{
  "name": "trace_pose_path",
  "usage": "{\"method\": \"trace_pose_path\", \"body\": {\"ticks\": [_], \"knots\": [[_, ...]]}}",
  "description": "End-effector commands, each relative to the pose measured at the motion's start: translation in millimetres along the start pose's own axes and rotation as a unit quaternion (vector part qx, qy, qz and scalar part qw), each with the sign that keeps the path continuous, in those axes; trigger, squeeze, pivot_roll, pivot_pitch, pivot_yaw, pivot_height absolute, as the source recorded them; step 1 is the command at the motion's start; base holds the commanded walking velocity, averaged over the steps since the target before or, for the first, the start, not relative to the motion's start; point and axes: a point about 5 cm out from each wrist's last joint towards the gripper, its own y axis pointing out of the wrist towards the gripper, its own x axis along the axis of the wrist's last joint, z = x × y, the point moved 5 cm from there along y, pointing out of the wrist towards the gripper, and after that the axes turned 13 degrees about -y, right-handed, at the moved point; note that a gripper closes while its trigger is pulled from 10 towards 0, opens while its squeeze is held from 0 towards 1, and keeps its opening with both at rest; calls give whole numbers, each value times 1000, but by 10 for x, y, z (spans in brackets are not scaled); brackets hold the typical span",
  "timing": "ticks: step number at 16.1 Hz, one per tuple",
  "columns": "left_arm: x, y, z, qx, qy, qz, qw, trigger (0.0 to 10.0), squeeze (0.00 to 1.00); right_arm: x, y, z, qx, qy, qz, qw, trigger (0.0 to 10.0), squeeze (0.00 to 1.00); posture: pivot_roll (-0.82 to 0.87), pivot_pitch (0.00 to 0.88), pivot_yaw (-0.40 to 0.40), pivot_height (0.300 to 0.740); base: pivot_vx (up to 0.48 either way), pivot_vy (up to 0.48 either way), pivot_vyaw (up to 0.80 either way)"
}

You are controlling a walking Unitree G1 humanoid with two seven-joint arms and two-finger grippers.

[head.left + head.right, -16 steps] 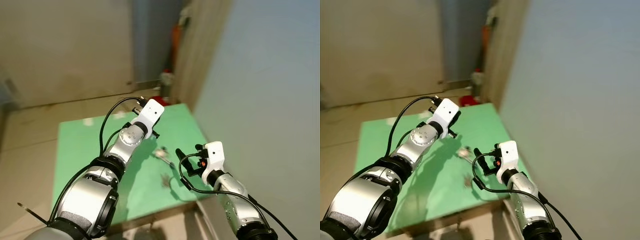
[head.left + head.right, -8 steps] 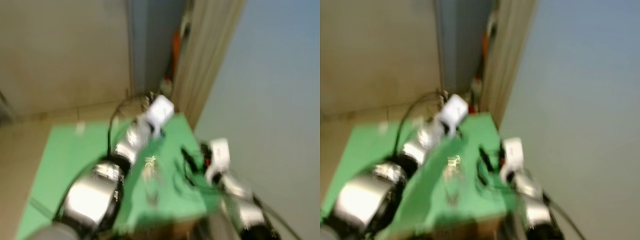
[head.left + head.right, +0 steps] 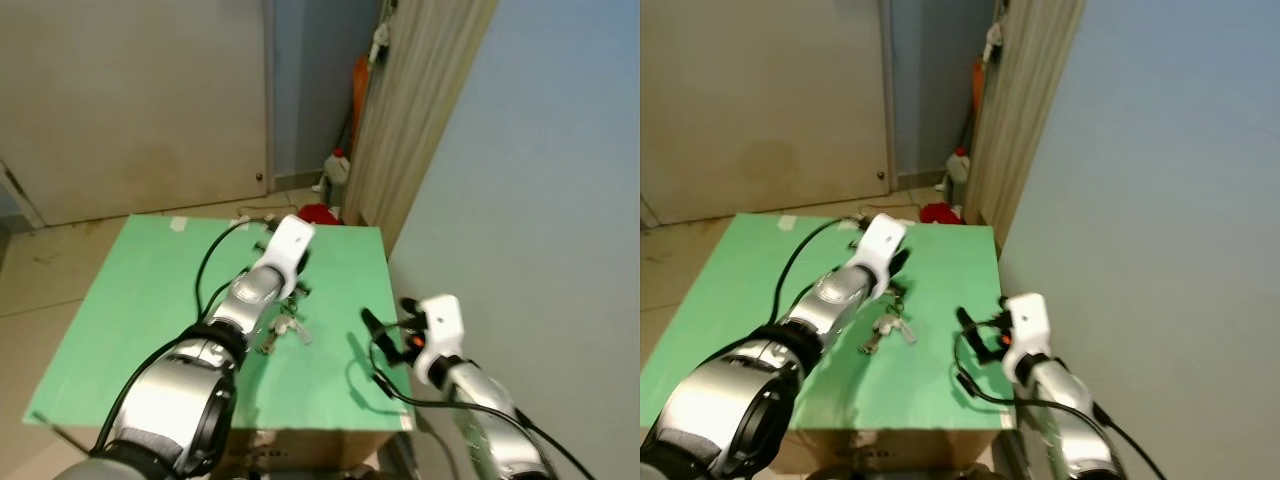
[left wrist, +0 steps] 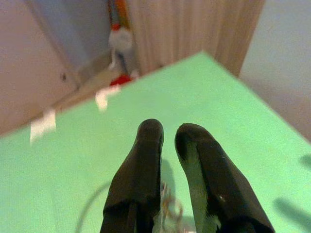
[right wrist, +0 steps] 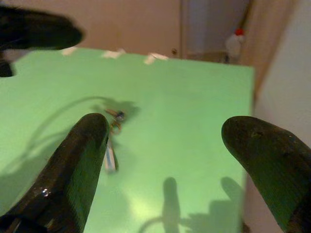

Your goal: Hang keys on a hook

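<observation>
- While the keys (image 3: 887, 328) lie on the green table (image 3: 130, 290), toward its right edge, the left end effector (image 3: 293, 290) hovers well above them, fingers nearly together, gripping nothing.
- Right end effector (image 3: 368, 322) spread wide near the right edge.

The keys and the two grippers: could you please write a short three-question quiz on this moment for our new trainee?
1. True or false: the right gripper is open.
2. The keys are nearest to: A the left gripper, B the right gripper, C the red-capped bottle.
3. Fill in: the table top is ___.
Key: 1 true; 2 A; 3 green.
</observation>
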Motion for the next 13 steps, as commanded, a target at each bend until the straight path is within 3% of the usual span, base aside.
{"method": "trace_pose_path", "body": {"ticks": [1,4,7,9,10,12,13], "knots": [[-111,-11,30,18,-17,19,1000,10000,0,25,-33,-44,-3,-5,1,1000,10000,0,-133,102,-99,740,0,0,0],[-246,-49,119,42,-9,34,999,10000,0,-4,-147,-87,-5,-8,9,1000,10000,0,-156,120,-119,740,0,0,0],[-547,-131,203,66,10,76,995,10000,0,-88,-466,-154,-7,-19,35,999,10000,0,-217,162,-158,740,0,0,0],[-633,-159,226,81,8,85,993,10000,0,-138,-582,-174,-7,-22,49,999,10000,0,-238,166,-166,740,0,0,0],[-676,-173,235,91,3,88,992,10000,1000,-146,-628,-190,-11,-21,54,998,10000,0,-242,165,-163,740,0,0,0],[-719,-188,228,105,13,85,991,10000,1000,-127,-663,-223,-22,-19,57,998,10000,0,-254,171,-156,740,0,0,0],[-735,-195,219,108,50,84,989,10000,1000,-120,-677,-226,-25,-17,57,998,10000,0,-269,177,-154,740,0,0,0]]}}
